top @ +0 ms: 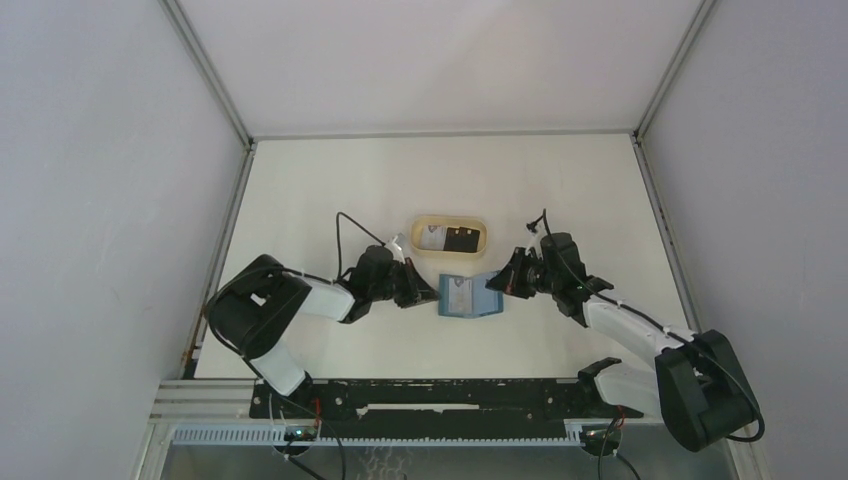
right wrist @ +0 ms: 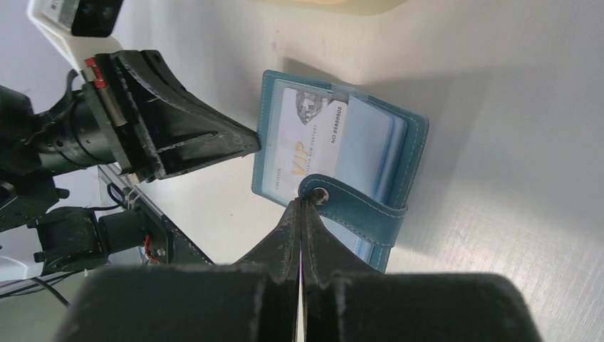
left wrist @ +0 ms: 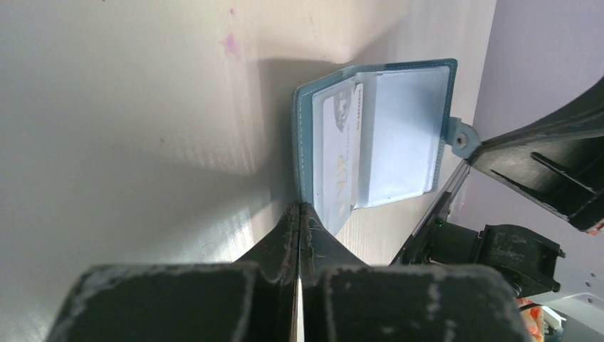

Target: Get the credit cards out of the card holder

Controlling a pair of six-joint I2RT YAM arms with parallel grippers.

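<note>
The teal-blue card holder (top: 468,298) lies open on the table, with a white credit card (right wrist: 310,139) printed "VIP" in its left pocket. In the tan tray (top: 450,217) lie a white card (top: 432,238) and a black card (top: 460,240). My left gripper (left wrist: 299,208) is shut, its tips pinching the holder's left edge (left wrist: 305,128). My right gripper (right wrist: 303,201) is shut too, tips against the end of the snap tab (right wrist: 356,206), which arches up from the raised right flap (top: 487,283).
The tan oval tray sits just behind the card holder, close to both grippers. Grey walls enclose the white table on three sides. The arm bases (top: 440,395) and a black rail run along the near edge.
</note>
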